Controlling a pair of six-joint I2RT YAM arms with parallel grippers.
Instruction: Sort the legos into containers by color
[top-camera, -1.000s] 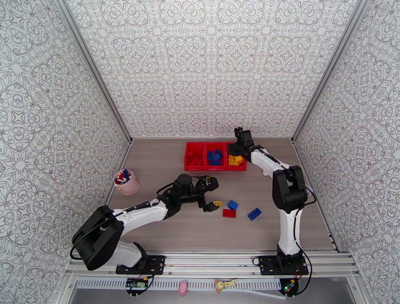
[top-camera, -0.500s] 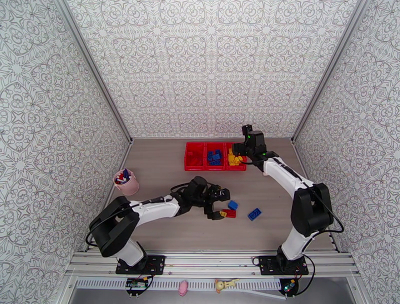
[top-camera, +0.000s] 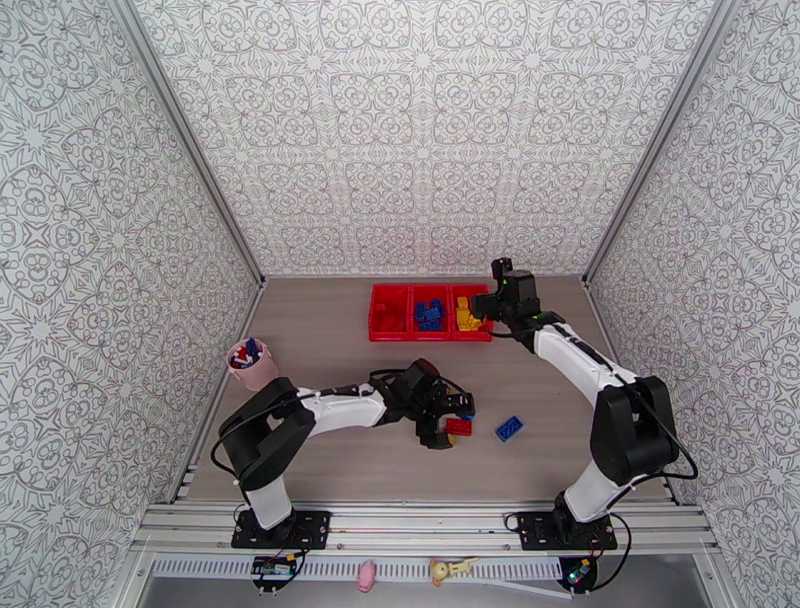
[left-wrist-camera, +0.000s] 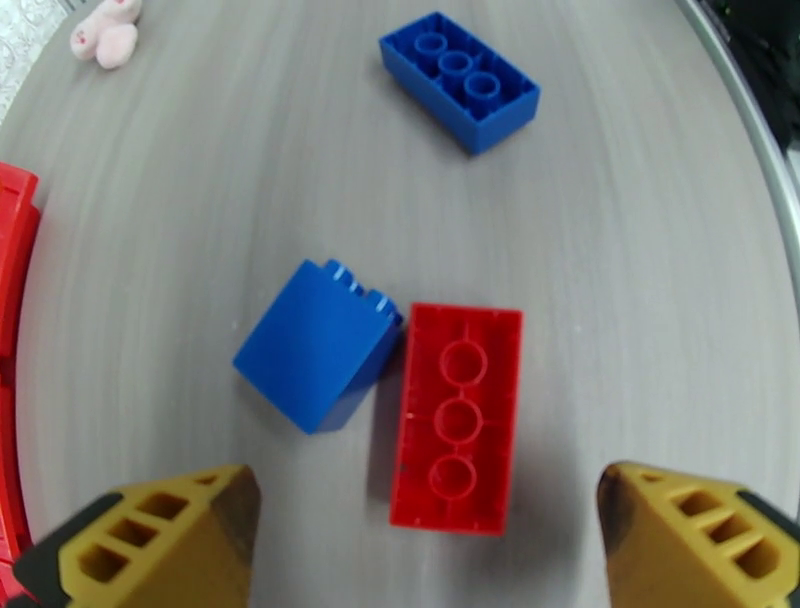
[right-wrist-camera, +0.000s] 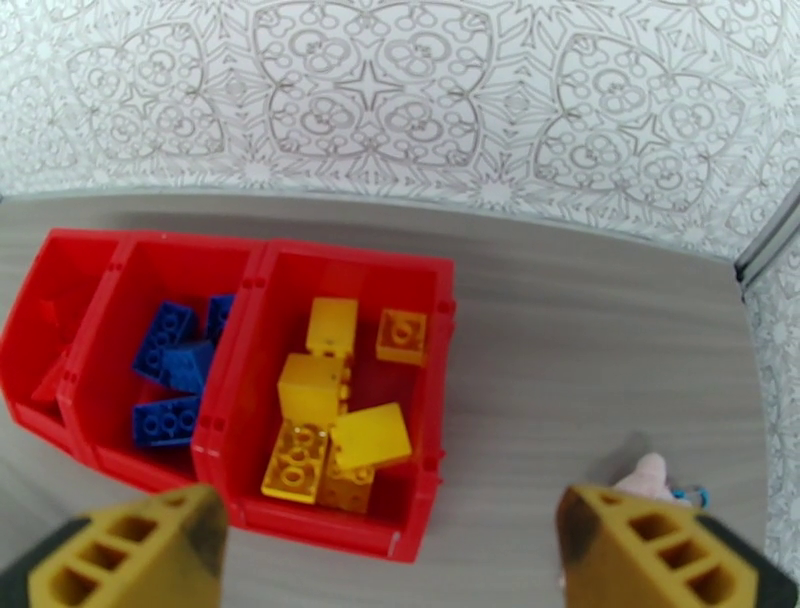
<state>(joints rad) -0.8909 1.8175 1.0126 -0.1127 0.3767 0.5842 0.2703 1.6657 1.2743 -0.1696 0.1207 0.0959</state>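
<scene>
On the table lie a red brick (left-wrist-camera: 458, 417) (top-camera: 459, 427) and a small blue brick (left-wrist-camera: 318, 345) just behind it. A longer blue brick (left-wrist-camera: 460, 80) (top-camera: 509, 428) rests farther off. My left gripper (left-wrist-camera: 420, 560) (top-camera: 447, 420) is open and low over the table, its yellow fingers (left-wrist-camera: 150, 540) wide on either side of the red brick's near end. The three joined red containers (right-wrist-camera: 420, 330) (top-camera: 430, 335) hold red, blue (right-wrist-camera: 175, 370) and yellow bricks (right-wrist-camera: 335, 400) in separate bins. My right gripper (right-wrist-camera: 395, 560) (top-camera: 488, 303) hovers open and empty above the yellow bin's end.
A pink cup (top-camera: 252, 365) with small items stands at the table's left. A small pink plush (right-wrist-camera: 645, 475) (left-wrist-camera: 105, 30) lies on the table right of the containers. A red bin edge (left-wrist-camera: 10, 250) shows at the left wrist view's left side.
My left arm has stretched right, bringing its open gripper down around the red brick. My right gripper has drawn back from over the yellow bin toward the right.
</scene>
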